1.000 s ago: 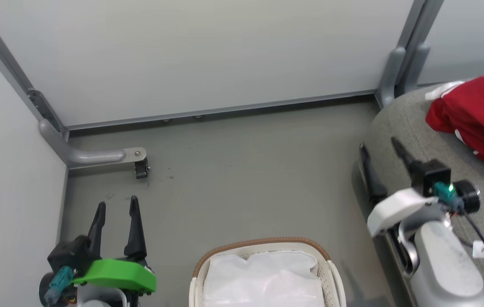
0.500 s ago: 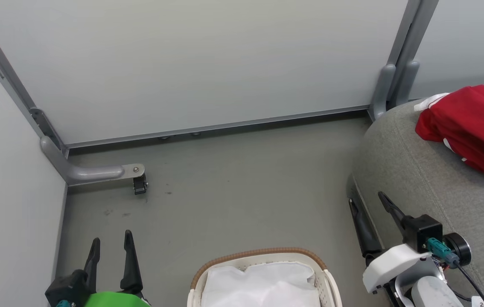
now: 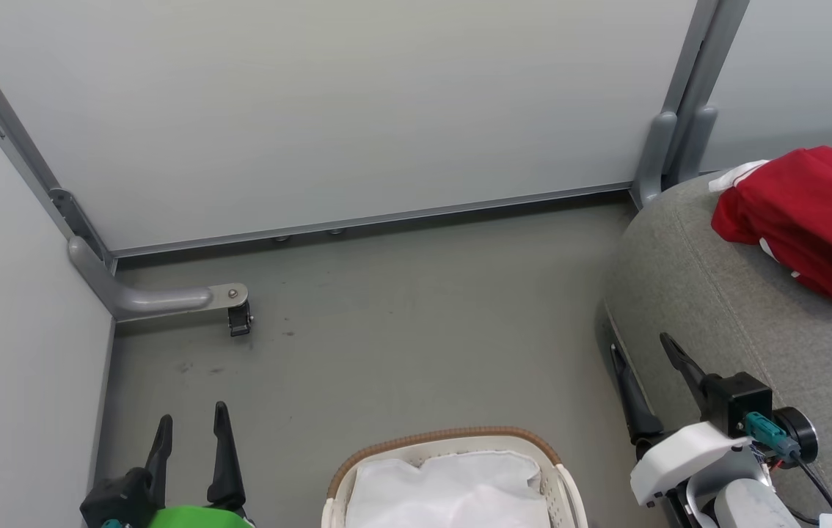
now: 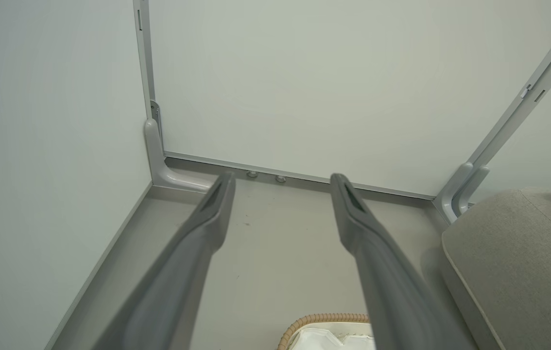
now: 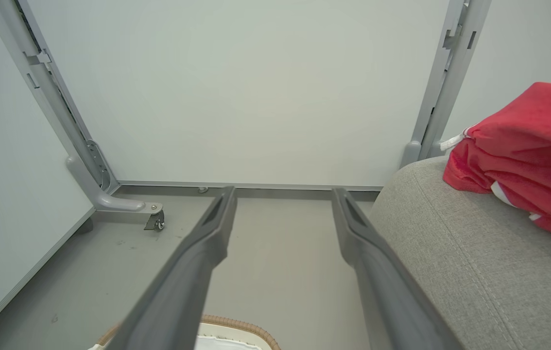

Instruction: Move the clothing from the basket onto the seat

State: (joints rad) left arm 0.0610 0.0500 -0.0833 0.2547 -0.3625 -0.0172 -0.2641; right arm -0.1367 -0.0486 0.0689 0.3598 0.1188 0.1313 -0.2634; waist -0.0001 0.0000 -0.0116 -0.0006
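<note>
Head view, right edge: bright red soft jersey clothing [image 3: 812,213] with white trim, heaped on large grey woven-fabric seat [image 3: 709,315]. Bottom centre: oval white perforated plastic basket [image 3: 445,435], brown woven rim, white cloth liner [image 3: 453,488] inside. Lower right: right gripper [image 3: 640,345], dark fingers [image 3: 636,403] spread, grasping nothing, beside seat edge. Lower left: left gripper [image 3: 192,414], likewise released.
</note>
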